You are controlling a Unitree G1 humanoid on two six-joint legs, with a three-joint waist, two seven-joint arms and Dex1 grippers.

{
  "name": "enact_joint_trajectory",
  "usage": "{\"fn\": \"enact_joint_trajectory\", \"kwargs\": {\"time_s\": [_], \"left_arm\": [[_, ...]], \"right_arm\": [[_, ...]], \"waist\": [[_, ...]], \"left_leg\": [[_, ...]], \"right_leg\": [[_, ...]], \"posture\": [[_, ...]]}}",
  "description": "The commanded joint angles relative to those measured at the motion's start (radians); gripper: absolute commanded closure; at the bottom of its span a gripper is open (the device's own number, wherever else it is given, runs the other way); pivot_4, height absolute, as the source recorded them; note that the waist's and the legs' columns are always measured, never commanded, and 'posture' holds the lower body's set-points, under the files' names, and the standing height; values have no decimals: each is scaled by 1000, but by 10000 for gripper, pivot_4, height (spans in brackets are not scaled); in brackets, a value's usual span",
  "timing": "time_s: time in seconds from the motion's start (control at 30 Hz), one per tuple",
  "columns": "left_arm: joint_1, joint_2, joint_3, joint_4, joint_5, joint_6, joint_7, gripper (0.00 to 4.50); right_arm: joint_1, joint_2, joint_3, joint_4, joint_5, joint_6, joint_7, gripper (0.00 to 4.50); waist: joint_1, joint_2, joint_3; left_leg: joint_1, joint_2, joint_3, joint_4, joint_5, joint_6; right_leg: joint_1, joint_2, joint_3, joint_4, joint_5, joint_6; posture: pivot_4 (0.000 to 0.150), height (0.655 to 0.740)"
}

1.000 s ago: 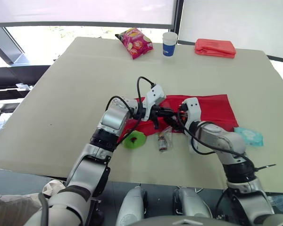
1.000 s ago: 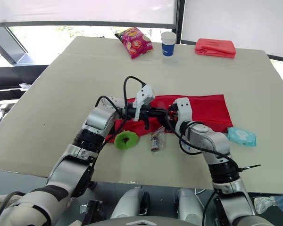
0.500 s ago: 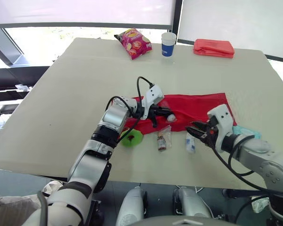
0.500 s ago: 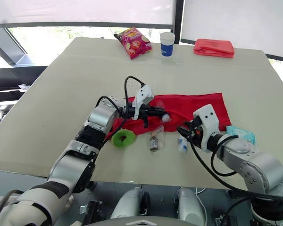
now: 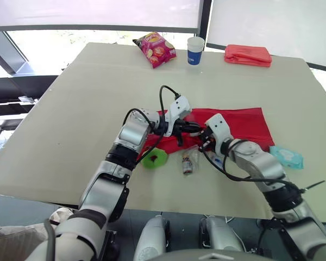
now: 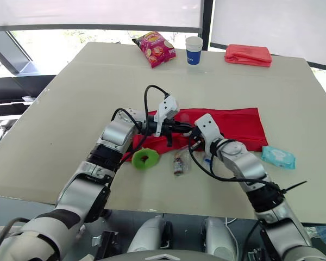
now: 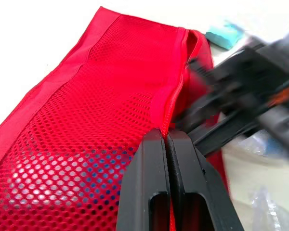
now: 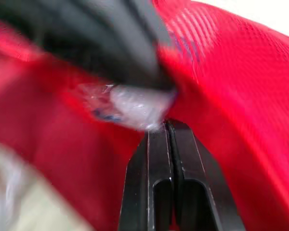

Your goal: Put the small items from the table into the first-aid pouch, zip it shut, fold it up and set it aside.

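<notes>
The red mesh first-aid pouch (image 5: 239,122) lies flat mid-table. My left gripper (image 5: 198,129) is shut on the pouch's zipper edge (image 7: 176,91) at its open mouth. My right gripper (image 5: 205,140) sits right beside it at the mouth, fingers shut. Its tips touch a clear-wrapped white item (image 8: 135,103) there; I cannot tell whether it is pinched. On the table in front lie a green ring (image 5: 154,160), a small bottle in a clear bag (image 5: 188,162) and a white tube (image 5: 216,161) partly under my right arm. A teal wipes packet (image 5: 287,156) lies off the pouch's right end.
At the far edge stand a chips bag (image 5: 155,49), a blue-and-white cup (image 5: 195,50) and a folded red pouch (image 5: 248,55). The table's near edge runs just below the loose items. Bare table (image 5: 76,109) spreads to the left.
My right gripper swung out right to the white tube, came back to the pouch mouth, then closed its fingers. The left gripper has kept its hold in place.
</notes>
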Motion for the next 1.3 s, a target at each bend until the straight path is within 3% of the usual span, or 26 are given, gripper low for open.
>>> {"fn": "enact_joint_trajectory", "kwargs": {"time_s": [0.03,0.37,0.5,0.6,0.63,0.67,0.7,0.73,0.83,0.87,1.03,1.3], "left_arm": [[6,-2,-1,-57,-17,1,-3,45000],[9,5,9,-30,-10,-13,13,45000],[15,10,6,-14,-3,-36,13,45000],[20,21,4,-7,4,-59,10,45000],[21,26,3,-3,5,-68,9,45000],[21,34,1,7,10,-84,6,45000],[20,40,0,16,14,-97,4,45000],[17,45,1,29,17,-109,1,45000],[6,57,0,67,23,-140,-10,45000],[1,59,0,81,24,-150,-14,45000],[-32,59,7,146,26,-196,-39,45000],[-71,44,13,212,30,-239,-40,45000]], "right_arm": [[-12,10,-38,-13,-15,-59,32,44596],[188,-137,-221,-384,70,105,87,44596],[363,-210,-426,-636,233,252,120,44596],[494,-232,-575,-773,360,317,141,37227],[544,-240,-635,-818,415,334,150,33238],[648,-248,-754,-882,502,325,188,26105],[753,-256,-874,-937,578,304,237,23277],[858,-260,-1002,-973,638,276,289,16915],[1090,-287,-1265,-993,719,181,439,4177],[1150,-293,-1336,-981,743,156,488,1992],[1346,-319,-1562,-904,796,45,666,1992],[1342,-414,-1513,-828,760,-27,671,1992]], "waist": [[1,0,0],[2,0,0],[5,0,0],[12,0,0],[12,0,0],[11,0,0],[23,3,1],[27,3,0],[24,1,0],[23,1,0],[24,-1,0],[26,-2,1]], "left_leg": [[0,0,0,0,0,0],[-1,0,0,0,0,0],[0,0,-1,0,0,0],[1,0,-1,-1,0,0],[1,0,-1,-1,0,0],[0,1,-1,-1,0,0],[0,1,-1,-1,0,0],[-1,0,-3,-1,0,0],[1,-1,-4,-2,0,0],[1,-1,-4,-2,-1,0],[1,0,-2,-1,-1,1],[0,0,-3,-2,-1,2]], "right_leg": [[0,0,0,0,0,0],[0,-2,0,-1,0,0],[0,-1,-1,0,0,0],[1,-2,-1,0,0,0],[1,-1,-1,0,0,0],[1,-1,-1,-1,0,0],[1,-1,-1,-1,0,0],[1,-2,-2,-2,0,0],[3,-1,-2,-3,-2,2],[3,-1,-1,-3,-2,2],[3,-3,-1,-4,-6,3],[3,-5,-1,-7,-6,2]], "posture": [[1500,7400],[1500,7400],[1500,7400],[1500,7400],[1500,7400],[1500,7400],[1500,7400],[1500,7400],[1500,7400],[1500,7400],[1500,7400],[1500,7400]]}}
